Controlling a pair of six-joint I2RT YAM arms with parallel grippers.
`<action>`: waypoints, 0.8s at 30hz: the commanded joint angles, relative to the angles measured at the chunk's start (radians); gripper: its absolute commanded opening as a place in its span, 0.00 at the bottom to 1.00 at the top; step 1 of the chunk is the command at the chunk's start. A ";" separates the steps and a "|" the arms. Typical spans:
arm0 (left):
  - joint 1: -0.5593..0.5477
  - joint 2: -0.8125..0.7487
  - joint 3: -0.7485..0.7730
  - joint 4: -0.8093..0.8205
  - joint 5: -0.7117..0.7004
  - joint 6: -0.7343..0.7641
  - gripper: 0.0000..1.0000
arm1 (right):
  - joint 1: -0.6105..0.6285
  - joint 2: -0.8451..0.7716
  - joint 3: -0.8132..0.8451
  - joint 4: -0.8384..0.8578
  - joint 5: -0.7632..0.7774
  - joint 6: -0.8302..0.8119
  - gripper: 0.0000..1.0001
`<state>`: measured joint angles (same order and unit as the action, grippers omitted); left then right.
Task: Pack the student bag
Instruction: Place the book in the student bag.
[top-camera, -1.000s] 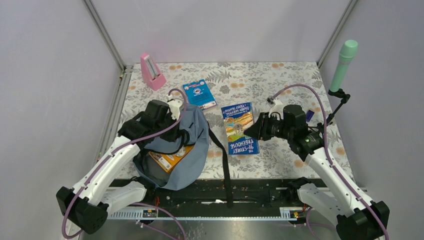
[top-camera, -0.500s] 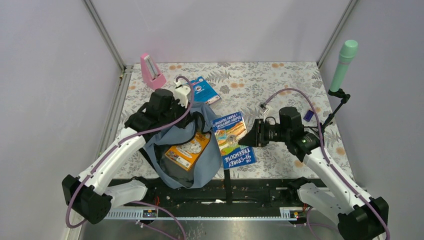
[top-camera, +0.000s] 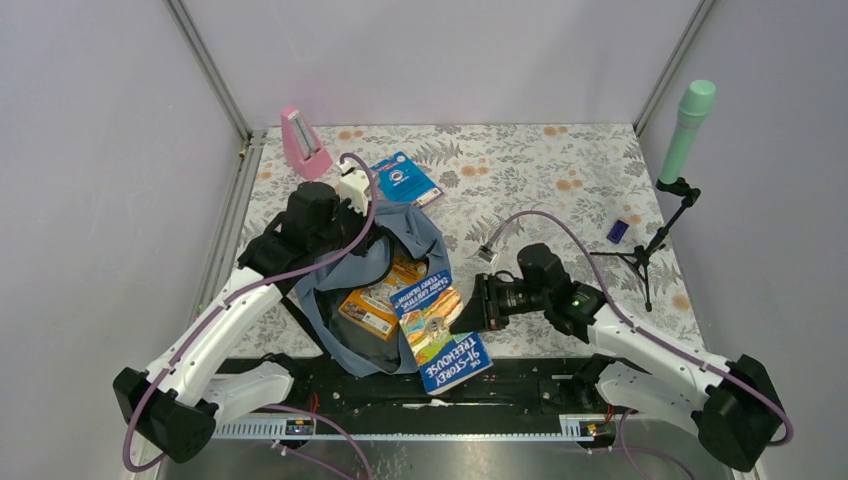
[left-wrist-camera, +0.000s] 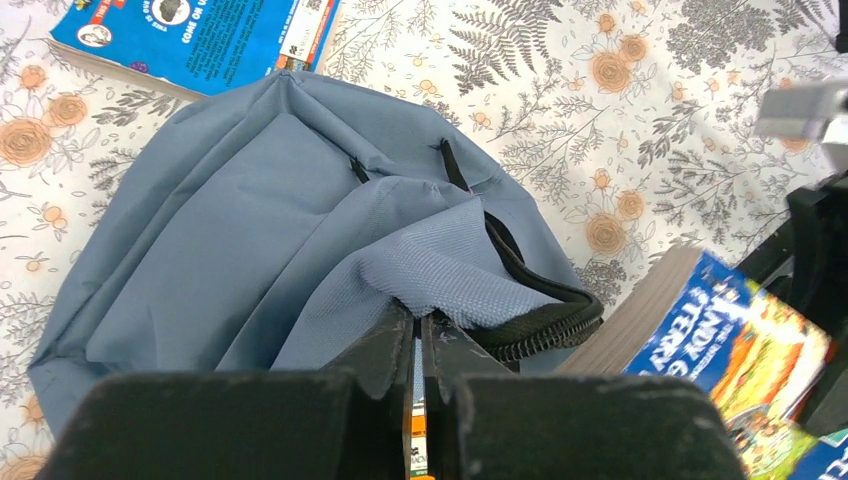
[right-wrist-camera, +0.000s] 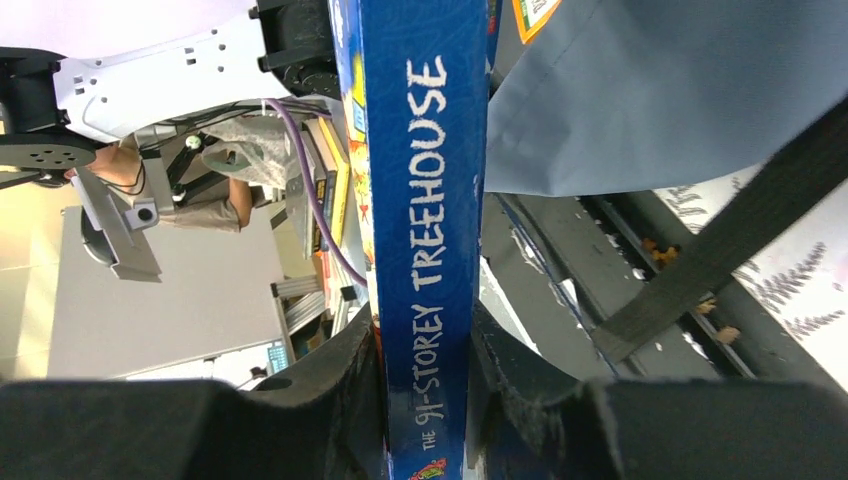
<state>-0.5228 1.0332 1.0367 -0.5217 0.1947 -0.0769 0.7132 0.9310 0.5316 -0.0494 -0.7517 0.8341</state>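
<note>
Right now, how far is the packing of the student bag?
Done: one orange book lies inside the open student bag. In hand: the left tool is shut on the bag's rim and holds the mouth up; the right tool grips the blue Treehouse book at the opening, not yet inside. Left: the blue booklet and perhaps the pink metronome lie on the table.

White arms, black joints, purple cables looped alongside.
</note>
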 joint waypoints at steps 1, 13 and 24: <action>-0.003 -0.013 0.046 0.132 0.053 -0.062 0.00 | 0.079 0.054 0.019 0.242 0.037 0.129 0.00; -0.003 -0.036 0.039 0.122 0.039 -0.070 0.00 | 0.121 0.284 -0.015 0.469 0.165 0.373 0.00; -0.003 -0.059 0.034 0.127 0.053 -0.070 0.00 | 0.138 0.306 0.011 0.371 0.476 0.555 0.00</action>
<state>-0.5228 1.0180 1.0367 -0.5282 0.2119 -0.1326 0.8471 1.2724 0.5003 0.2741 -0.4446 1.2701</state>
